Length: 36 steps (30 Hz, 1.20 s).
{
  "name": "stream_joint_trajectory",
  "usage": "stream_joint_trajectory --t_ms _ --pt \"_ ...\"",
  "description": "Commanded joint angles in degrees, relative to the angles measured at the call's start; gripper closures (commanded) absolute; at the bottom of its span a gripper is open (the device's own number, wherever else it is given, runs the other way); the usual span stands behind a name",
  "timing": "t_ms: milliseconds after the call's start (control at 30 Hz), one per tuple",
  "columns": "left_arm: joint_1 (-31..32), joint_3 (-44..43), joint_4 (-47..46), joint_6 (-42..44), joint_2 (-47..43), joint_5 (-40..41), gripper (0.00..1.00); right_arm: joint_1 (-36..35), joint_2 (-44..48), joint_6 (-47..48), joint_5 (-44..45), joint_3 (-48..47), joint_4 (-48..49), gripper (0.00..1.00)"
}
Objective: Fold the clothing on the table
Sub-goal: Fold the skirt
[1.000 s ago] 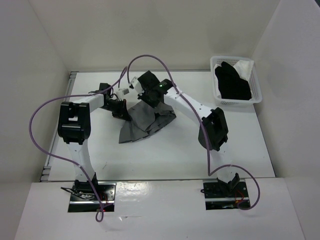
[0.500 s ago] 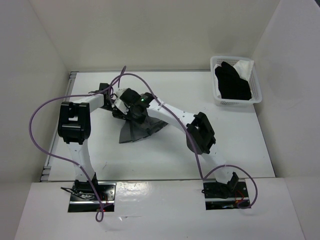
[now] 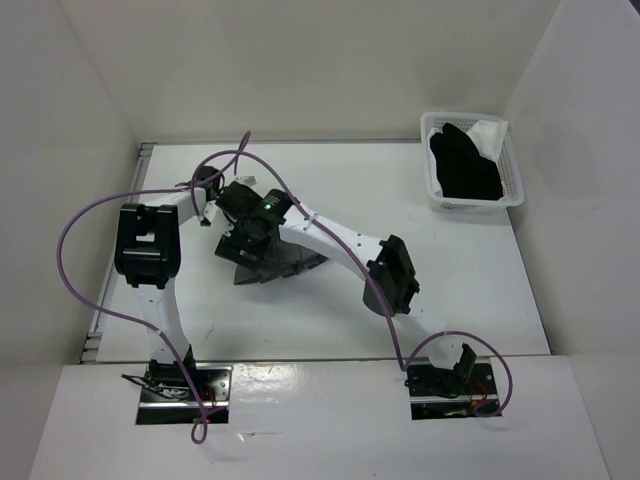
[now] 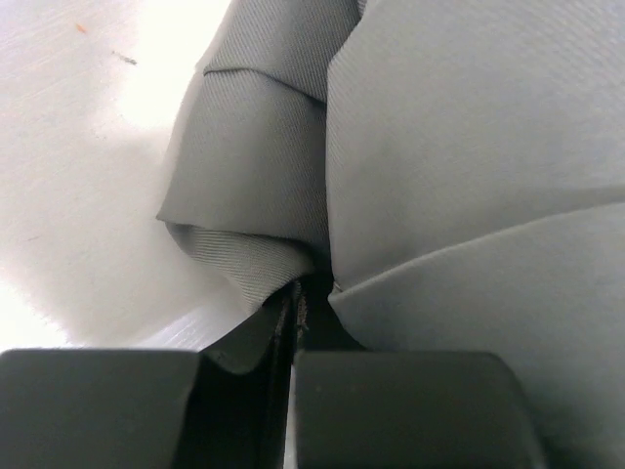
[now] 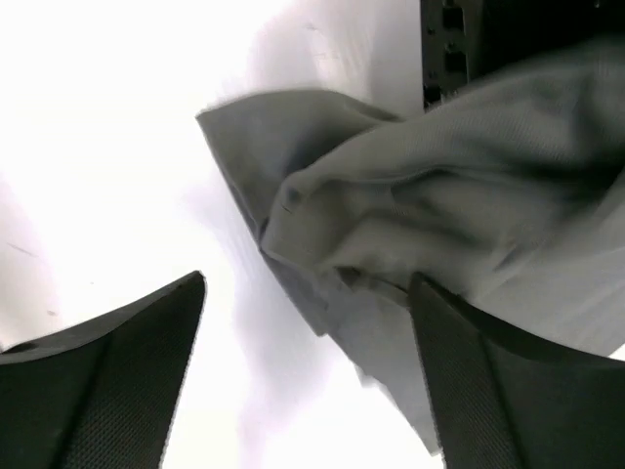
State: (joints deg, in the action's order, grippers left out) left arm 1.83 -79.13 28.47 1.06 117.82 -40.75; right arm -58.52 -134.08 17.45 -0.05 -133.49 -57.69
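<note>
The left fingers (image 4: 410, 410) are clenched on a fold of the grey skirt (image 4: 469, 147). The right fingers (image 5: 107, 391) stand spread over the cloth, grasping nothing. The skirt lies bunched on the worktop (image 3: 460, 290), left of centre. Judged progress: one rough fold is laid. Flattening and further folds are not yet done.

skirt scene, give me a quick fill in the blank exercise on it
1. The left gripper is ____ on the skirt.
2. The right gripper is ____ above the skirt.
3. The basket holds a white cloth and a ____ garment.

Missing words: shut; open; black
</note>
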Motion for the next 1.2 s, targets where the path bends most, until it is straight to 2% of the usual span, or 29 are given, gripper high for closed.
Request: stream_joint_trajectory --t_ms 0,100,200,367,433,500,533,600,667,767,800,933,1033,1167 --pt "0.64 -0.58 -0.78 -0.09 -1.28 -2.31 1.00 -1.07 0.13 -0.93 -2.67 -4.41 1.09 0.08" --pt "0.02 -0.58 0.35 0.43 -2.41 -1.26 0.99 -0.55 4.95 0.21 -2.67 -2.14 1.70 0.02" --pt "-2.26 -0.58 1.41 0.96 -4.61 -0.64 0.94 1.30 11.81 0.74 -2.67 3.05 2.32 0.01" --pt "-7.44 -0.58 5.27 4.99 -8.30 -0.04 0.29 6.74 22.36 4.06 -3.98 15.06 2.94 0.01" --pt "-11.13 0.20 7.56 6.14 -9.97 1.28 0.17 11.48 27.89 4.86 -5.64 19.12 3.98 0.01" --pt "-16.12 0.99 9.40 7.20 -13.39 2.43 0.09 15.96 31.58 5.92 -8.37 24.49 5.12 0.01" --pt "-17.80 1.00 9.93 7.90 -14.80 2.95 0.06 21.55 35.08 5.93 -11.34 26.25 5.74 0.01" --pt "-22.19 1.53 12.13 9.74 -19.54 2.96 0.02 30.34 40.09 5.93 -14.08 32.31 8.37 0.01" --pt "-22.74 0.13 14.06 11.24 -24.80 2.44 0.01 34.25 43.19 5.93 -13.93 39.69 10.75 0.01" --pt "-17.22 -1.37 17.04 14.22 -29.48 -2.47 0.01 37.77 47.41 5.93 -12.69 47.60 14.00 0.01" --pt "-15.38 -3.38 18.36 16.06 -29.49 -6.84 0.01 38.48 48.20 5.32 -12.69 49.28 14.71 0.01" --pt "-5.37 -9.88 26.10 21.42 -22.66 -15.22 0.01 41.30 51.10 4.78 -14.27 54.64 15.94 0.01" --pt "-0.79 -10.43 27.17 22.32 -19.57 -12.97 0.01 41.91 52.69 4.78 -14.27 55.96 15.94 0.01" --pt "3.36 -8.15 21.82 20.31 -14.56 -10.50 0.02 43.14 53.83 4.78 -13.66 57.72 15.94 0.01"
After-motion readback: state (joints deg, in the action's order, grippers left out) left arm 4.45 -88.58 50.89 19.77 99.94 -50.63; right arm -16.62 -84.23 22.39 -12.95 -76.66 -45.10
